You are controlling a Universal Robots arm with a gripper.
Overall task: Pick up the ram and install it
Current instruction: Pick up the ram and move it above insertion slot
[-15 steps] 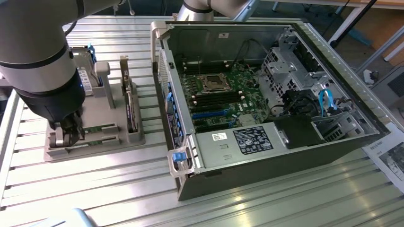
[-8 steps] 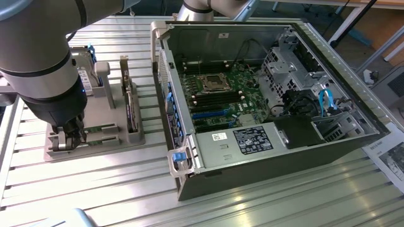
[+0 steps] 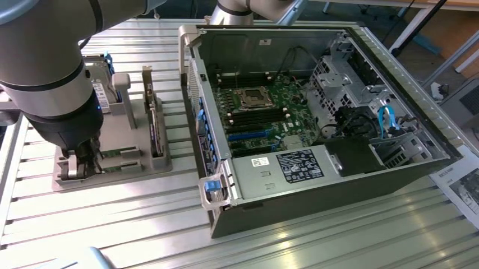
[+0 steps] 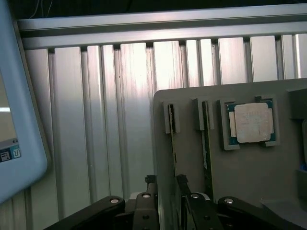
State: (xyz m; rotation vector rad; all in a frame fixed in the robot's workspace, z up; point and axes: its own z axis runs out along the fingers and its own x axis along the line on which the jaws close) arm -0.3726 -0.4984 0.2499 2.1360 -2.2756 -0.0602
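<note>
Two thin green ram sticks stand on edge in slots of a grey holder tray (image 4: 240, 182); one ram (image 4: 172, 143) runs toward my gripper (image 4: 166, 179), the other stick (image 4: 206, 143) lies beside it. My dark fingers (image 4: 151, 181) stand apart, one on each side of the nearer ram's end, open around it. In the exterior view the gripper (image 3: 78, 163) reaches down onto the tray's front corner, by the green sticks (image 3: 120, 166). The open computer case (image 3: 389, 185) with its motherboard (image 3: 258, 120) lies to the exterior view's right.
A square silver processor chip (image 4: 250, 122) rests in a tray pocket beyond the sticks. A bigger upright card (image 3: 153, 126) stands in the tray. A pale blue-rimmed object (image 4: 19, 124) sits close by. Everything lies on a ribbed aluminium table (image 3: 112, 224).
</note>
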